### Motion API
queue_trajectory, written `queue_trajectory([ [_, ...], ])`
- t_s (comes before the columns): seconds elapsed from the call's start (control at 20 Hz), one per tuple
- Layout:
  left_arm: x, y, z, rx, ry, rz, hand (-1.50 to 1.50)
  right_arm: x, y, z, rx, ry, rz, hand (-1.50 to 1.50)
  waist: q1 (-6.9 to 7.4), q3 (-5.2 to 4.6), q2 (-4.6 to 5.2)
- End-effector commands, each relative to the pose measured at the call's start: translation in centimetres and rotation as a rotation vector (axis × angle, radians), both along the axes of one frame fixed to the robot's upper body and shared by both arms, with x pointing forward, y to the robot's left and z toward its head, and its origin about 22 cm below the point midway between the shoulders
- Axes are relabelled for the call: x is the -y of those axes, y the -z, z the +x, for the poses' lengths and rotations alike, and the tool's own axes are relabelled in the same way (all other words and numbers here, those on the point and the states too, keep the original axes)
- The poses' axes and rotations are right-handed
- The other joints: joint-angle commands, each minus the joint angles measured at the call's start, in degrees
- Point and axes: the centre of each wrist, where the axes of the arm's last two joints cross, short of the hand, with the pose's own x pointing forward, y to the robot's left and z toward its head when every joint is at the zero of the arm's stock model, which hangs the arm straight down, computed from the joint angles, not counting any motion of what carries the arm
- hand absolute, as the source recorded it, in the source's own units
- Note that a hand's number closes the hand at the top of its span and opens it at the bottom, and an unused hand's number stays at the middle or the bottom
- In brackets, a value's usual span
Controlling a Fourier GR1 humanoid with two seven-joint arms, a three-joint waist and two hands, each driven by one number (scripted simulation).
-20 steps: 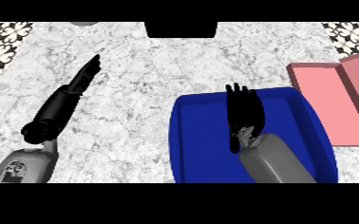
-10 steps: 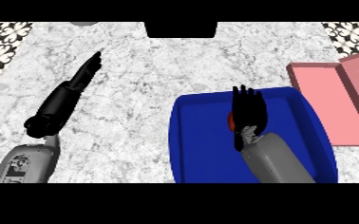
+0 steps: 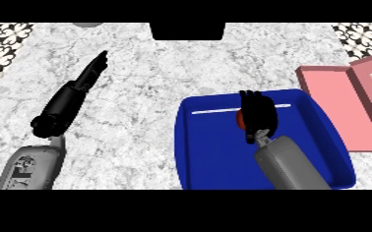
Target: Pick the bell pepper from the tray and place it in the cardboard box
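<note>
The red bell pepper (image 3: 238, 119) lies in the blue tray (image 3: 210, 157) at the right, and only a sliver of it shows at my right hand's left edge. My right hand (image 3: 257, 114) sits on top of it with the fingers curled down over it and the thumb bent beneath. The pink open box (image 3: 327, 91) stands just right of the tray, partly cut off by the view's edge. At the left, my left hand (image 3: 73, 98) rests open over the marble counter with its fingers straight, pointing away and to the right.
A dark rectangular opening (image 3: 187, 30) is at the counter's far edge, with a grey round object (image 3: 88, 24) further left. Patterned tiles (image 3: 15, 42) border both far corners.
My right hand has shifted slightly to the right and away from me and its fingers have curled from straight down onto the pepper, which now shows red at its side. The left hand has barely moved.
</note>
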Motion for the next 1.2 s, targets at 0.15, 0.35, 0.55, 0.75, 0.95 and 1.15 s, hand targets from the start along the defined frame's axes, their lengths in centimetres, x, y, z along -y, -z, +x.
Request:
queue_trajectory([
  [0.15,-0.6,-0.2,-0.1,0.007,-0.013,-0.007,0.0,0.8,3.1,-0.9,0.077,-0.108,-0.045,1.5,0.02,0.35,0.5],
  [0.35,-0.8,0.7,-0.6,0.007,-0.009,-0.004,0.0,-0.4,1.3,0.0,0.155,-0.166,-0.047,1.5,0.1,0.34,0.49],
  [0.55,-1.1,-0.8,0.3,0.019,0.012,0.0,0.0,-0.4,-3.4,6.3,0.263,0.01,0.12,1.5,1.41,0.4,0.97],
  [0.75,1.7,-0.3,0.4,0.028,0.051,-0.004,0.0,2.2,-6.6,10.0,0.392,0.177,0.27,1.5,3.19,0.51,1.86],
  [0.95,1.5,0.0,0.7,0.004,0.036,0.005,0.0,1.5,-8.6,12.8,0.472,0.127,0.152,1.5,2.39,0.38,1.38],
  [1.15,1.4,-1.1,0.7,0.009,0.017,0.008,0.0,1.1,-12.2,14.2,0.603,0.137,0.144,1.5,1.89,0.38,1.04],
])
